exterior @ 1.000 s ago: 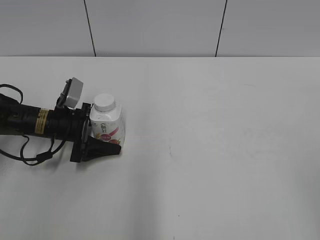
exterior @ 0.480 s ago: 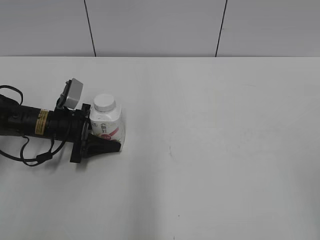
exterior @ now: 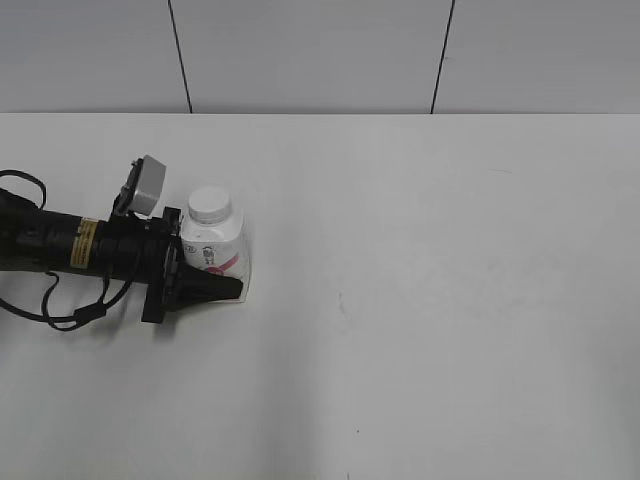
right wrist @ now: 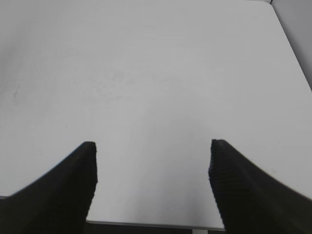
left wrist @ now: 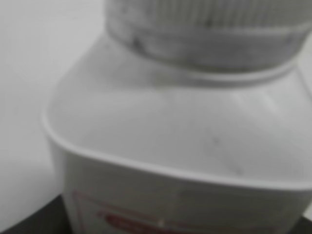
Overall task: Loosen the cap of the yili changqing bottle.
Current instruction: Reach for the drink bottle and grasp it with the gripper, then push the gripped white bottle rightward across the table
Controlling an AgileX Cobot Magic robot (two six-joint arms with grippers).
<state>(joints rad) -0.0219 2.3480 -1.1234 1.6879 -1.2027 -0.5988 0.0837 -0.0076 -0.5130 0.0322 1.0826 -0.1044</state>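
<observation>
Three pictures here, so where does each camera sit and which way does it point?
Exterior view: in front of the white table, slanting down; shows the black left arm and its claw around the small white plastic bottle with pink label.
Left wrist view: on that arm, close against the bottle's shoulder and ribbed white cap.
Right wrist view: looks past the open right claw onto bare table.
Exterior and left wrist share bottle and cap.

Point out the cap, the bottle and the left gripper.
cap (exterior: 210,204): exterior view, on its flat white top.
bottle (exterior: 206,252): exterior view, on the labelled front below the shoulder.
left gripper (exterior: 208,274): exterior view, at the bottle's lower body, between the dark fingertips.
</observation>
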